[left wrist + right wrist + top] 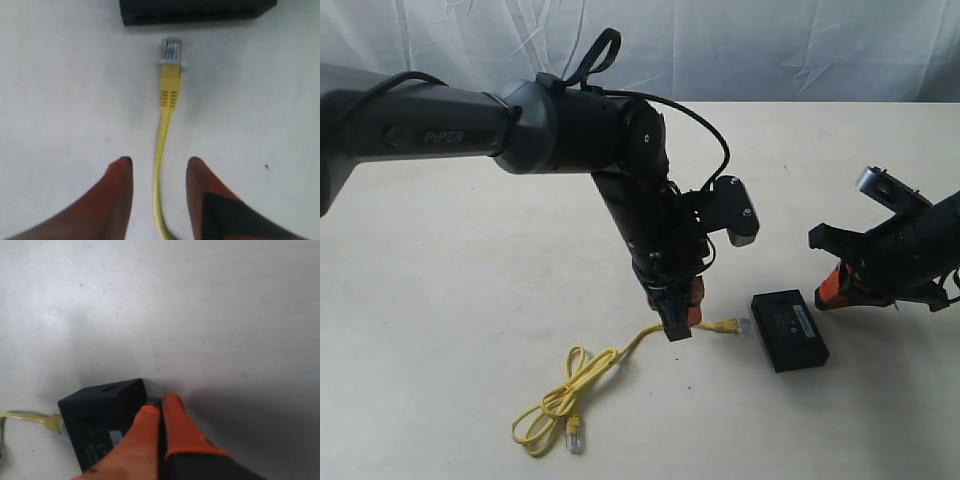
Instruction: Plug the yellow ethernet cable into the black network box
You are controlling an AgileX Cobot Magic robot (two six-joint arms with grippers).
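The yellow ethernet cable (582,385) lies on the table with loose loops near the front. One clear plug (171,50) points at the black network box (788,328), a short gap away from its side (197,11). My left gripper (160,165) is open and straddles the cable just behind that plug; its fingers (117,192) stand apart from the cord. In the exterior view it (677,322) is low over the table. My right gripper (157,404) is shut on nothing, its tips close beside the box's far corner (102,407).
The other plug (574,436) lies at the coil's front end. A white cloth backdrop (770,45) hangs behind the pale table (440,300). The left arm's dark body (570,130) reaches across the middle.
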